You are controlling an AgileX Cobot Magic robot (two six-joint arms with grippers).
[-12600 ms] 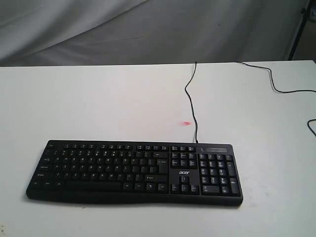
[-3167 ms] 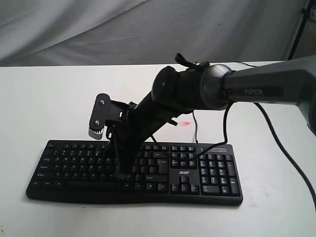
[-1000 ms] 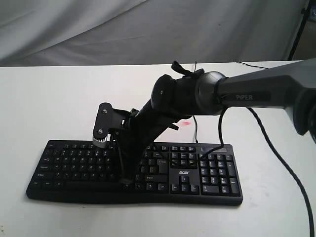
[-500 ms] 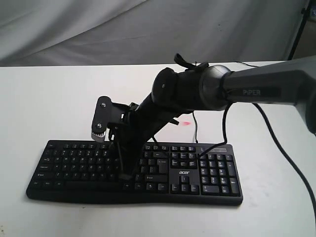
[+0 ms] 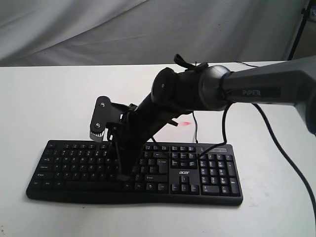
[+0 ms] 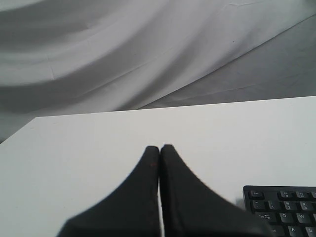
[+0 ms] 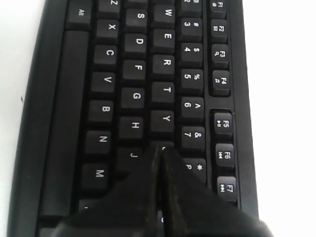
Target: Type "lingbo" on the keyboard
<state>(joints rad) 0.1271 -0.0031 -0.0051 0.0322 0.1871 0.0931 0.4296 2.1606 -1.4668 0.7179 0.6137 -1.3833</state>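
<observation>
The black keyboard [image 5: 207, 173] lies along the front of the white table [image 5: 59, 103]. My right arm reaches across it from the right. Its gripper [image 5: 123, 177] is shut, with the tips down in the lower letter rows left of the middle. In the right wrist view the shut right gripper [image 7: 159, 148] covers the key beyond Y, beside J, on the keyboard [image 7: 133, 69]; whether it presses is unclear. In the left wrist view my left gripper [image 6: 159, 147] is shut and empty over bare table, left of the keyboard's corner [image 6: 281, 207].
The keyboard's thin black cable [image 5: 190, 98] runs back over the table past a small red mark [image 5: 185, 123]. Another black cable [image 5: 276, 89] lies at the back right. A grey cloth [image 5: 98, 29] hangs behind the table.
Over the last second the right gripper's tip has shifted slightly left along the letter keys. At the earliest frame no arm was over the keyboard.
</observation>
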